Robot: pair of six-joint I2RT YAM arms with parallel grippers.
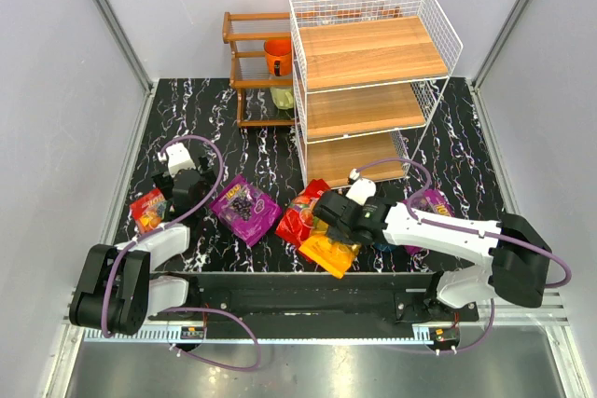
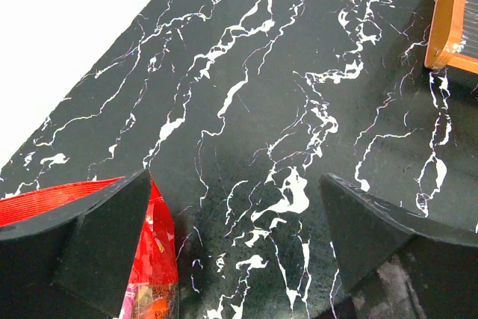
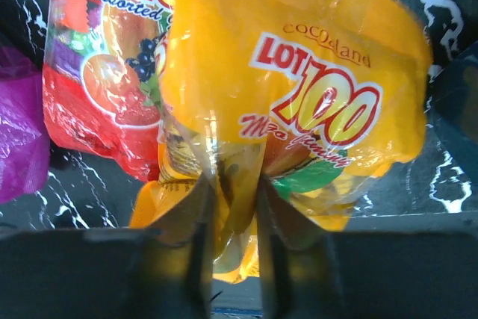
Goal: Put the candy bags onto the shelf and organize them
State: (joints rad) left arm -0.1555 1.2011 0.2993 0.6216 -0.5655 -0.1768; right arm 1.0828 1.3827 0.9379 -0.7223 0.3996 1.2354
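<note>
**Top external view: shelf bare, first pick in hand**

None of the six bags is on the shelf (image 1: 373,53); all three boards show bare wood. All the bags are down at the table (image 1: 215,128), in front of the shelf. One red bag (image 1: 149,209) lies far left, a purple bag (image 1: 244,209) next to it, and a second red bag (image 1: 300,219) sits mid-table, touching the orange bag (image 1: 328,251). A second purple bag (image 1: 431,202) and a blue one are half hidden behind the right arm.

The right gripper (image 3: 230,207) has its jaws pinched nearly together on the orange bag's lower edge. Whether that bag has left the table I cannot tell.

The left gripper (image 2: 235,184) is spread wide over bare table, holding nothing, with the far-left red bag just beside one finger.

By my reckoning, all six placements remain, and tidying after them.
</note>
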